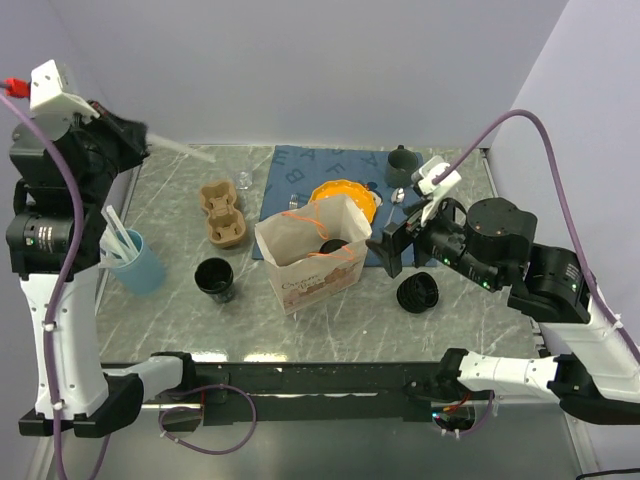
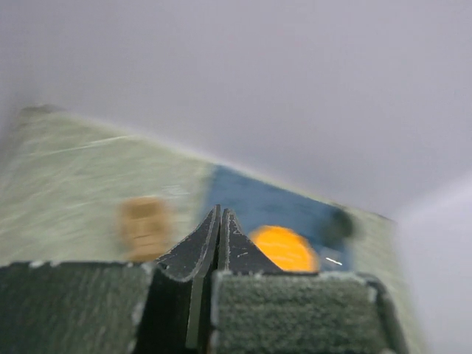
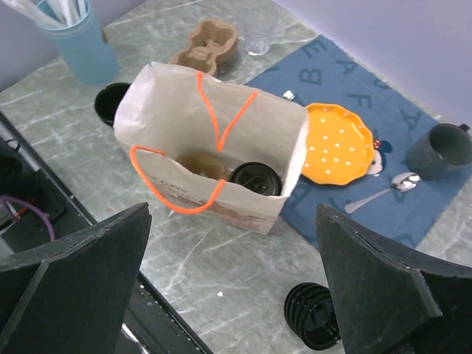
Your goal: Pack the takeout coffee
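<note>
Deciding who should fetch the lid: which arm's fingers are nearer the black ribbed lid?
Right. The right gripper hovers open close beside the black ribbed lid, just past its far side; the left gripper is raised far off to the left.

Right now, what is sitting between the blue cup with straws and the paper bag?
A small black cup stands between the blue cup and the paper bag, touching neither. The top view shows it best.

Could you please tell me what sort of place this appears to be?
Likely a robot lab bench staged as a café takeout counter: a marble-look table holds a paper bag, a cardboard cup carrier and a blue cup of straws.
</note>
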`<action>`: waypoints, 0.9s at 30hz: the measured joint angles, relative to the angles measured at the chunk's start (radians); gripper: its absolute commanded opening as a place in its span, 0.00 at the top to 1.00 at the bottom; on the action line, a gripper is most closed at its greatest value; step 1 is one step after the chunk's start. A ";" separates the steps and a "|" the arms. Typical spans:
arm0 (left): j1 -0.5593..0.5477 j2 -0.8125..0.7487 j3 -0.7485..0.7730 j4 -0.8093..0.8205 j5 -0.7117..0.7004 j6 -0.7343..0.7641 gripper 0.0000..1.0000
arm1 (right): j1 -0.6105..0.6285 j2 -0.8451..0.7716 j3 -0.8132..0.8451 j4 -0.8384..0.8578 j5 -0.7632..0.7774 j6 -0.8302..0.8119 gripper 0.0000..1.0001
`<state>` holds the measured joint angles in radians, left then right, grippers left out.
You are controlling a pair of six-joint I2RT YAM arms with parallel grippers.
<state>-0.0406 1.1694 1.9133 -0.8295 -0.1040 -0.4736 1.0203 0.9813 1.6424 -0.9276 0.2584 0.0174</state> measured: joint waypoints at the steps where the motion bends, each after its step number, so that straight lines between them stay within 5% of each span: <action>1: 0.000 0.001 0.010 0.018 0.068 -0.008 0.99 | 0.000 0.001 0.006 -0.006 0.007 0.000 0.00; 7: -0.010 0.015 -0.035 0.231 0.492 -0.131 0.99 | 0.000 -0.003 0.008 -0.019 0.046 0.001 0.00; 13: -0.072 0.059 -0.103 0.439 0.731 -0.240 0.99 | 0.000 0.003 0.015 -0.021 0.071 0.000 0.00; 19: -0.240 0.153 -0.084 0.451 0.782 -0.211 0.99 | 0.000 0.003 0.015 -0.018 0.101 0.000 0.00; 27: -0.303 0.204 -0.080 0.382 0.770 -0.121 0.99 | 0.000 -0.008 0.015 -0.016 0.150 0.000 0.00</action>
<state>-0.3431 1.3735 1.8332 -0.4477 0.6662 -0.5941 1.0203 0.9730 1.6573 -0.9436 0.4088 0.0174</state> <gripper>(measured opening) 0.023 0.998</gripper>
